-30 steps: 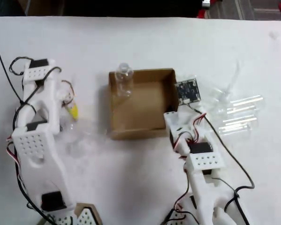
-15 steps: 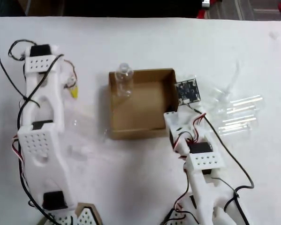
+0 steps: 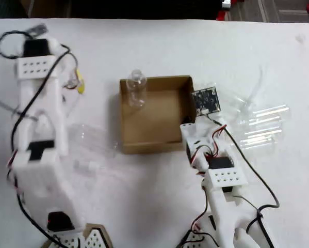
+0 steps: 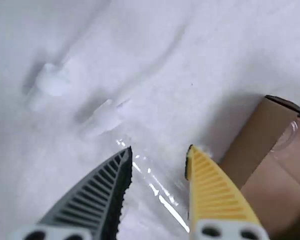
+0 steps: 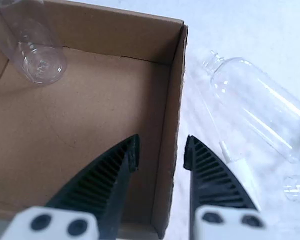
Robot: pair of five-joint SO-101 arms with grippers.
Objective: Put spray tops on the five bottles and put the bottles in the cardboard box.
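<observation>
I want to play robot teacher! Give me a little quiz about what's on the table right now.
1. True or false: the cardboard box holds five bottles.
2. Pick one. The right gripper is: A) shut on a bottle; B) open, at the box's side wall; C) shut on a spray top.
3. Fill in: the left gripper has one grey finger and one ____ finger.
Key: 1 false, just one bottle stands in it. 2 B. 3 yellow.
</observation>
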